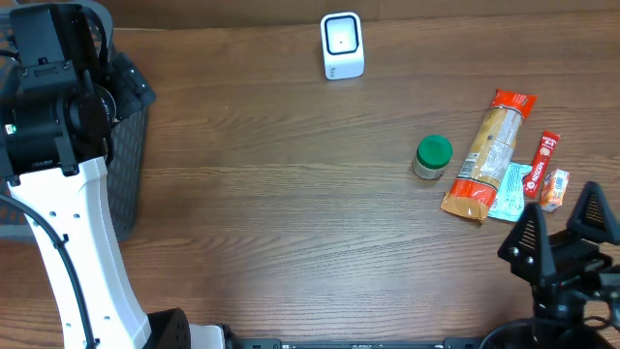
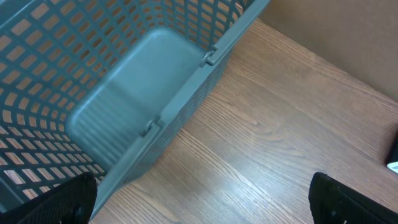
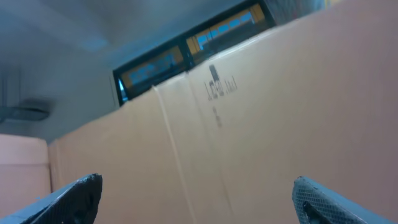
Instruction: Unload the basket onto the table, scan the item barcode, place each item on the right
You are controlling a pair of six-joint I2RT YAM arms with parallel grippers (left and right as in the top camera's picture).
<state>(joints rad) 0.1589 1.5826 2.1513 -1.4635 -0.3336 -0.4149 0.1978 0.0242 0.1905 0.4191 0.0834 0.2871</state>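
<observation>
At the far left of the overhead view the left arm [image 1: 58, 107] stands over a grey mesh basket [image 1: 131, 165] at the table's left edge; the left wrist view looks down on that basket's slatted wall and solid end panel [image 2: 124, 106], with the wooden table [image 2: 267, 143] beside it; the left gripper [image 2: 202, 202] has its two dark fingertips [image 2: 65, 199] in opposite lower corners of that view, spread wide with nothing between them; further right, near the back edge of the table [image 1: 271, 194], a small white scanner [image 1: 342, 45] stands upright, its dark window facing the camera; well to the right of it sits a small jar with a green lid [image 1: 433, 156], alone on bare wood; just beside the jar lies a long orange and tan packet [image 1: 489, 155], running from the back toward the front; a teal sachet [image 1: 511, 189] lies against the packet's lower right side, a red stick pack [image 1: 544, 163] lies just right of that, and a small orange and white pack [image 1: 555, 188] lies just right of the stick pack; which of these is to be scanned cannot be told; at the lower right the right gripper [image 1: 562, 225] hangs near this group, its black fingers parted and empty; the right wrist view points upward at a cardboard wall [image 3: 280, 112], the right gripper's fingertips [image 3: 78, 196] wide apart at the bottom corners.
</observation>
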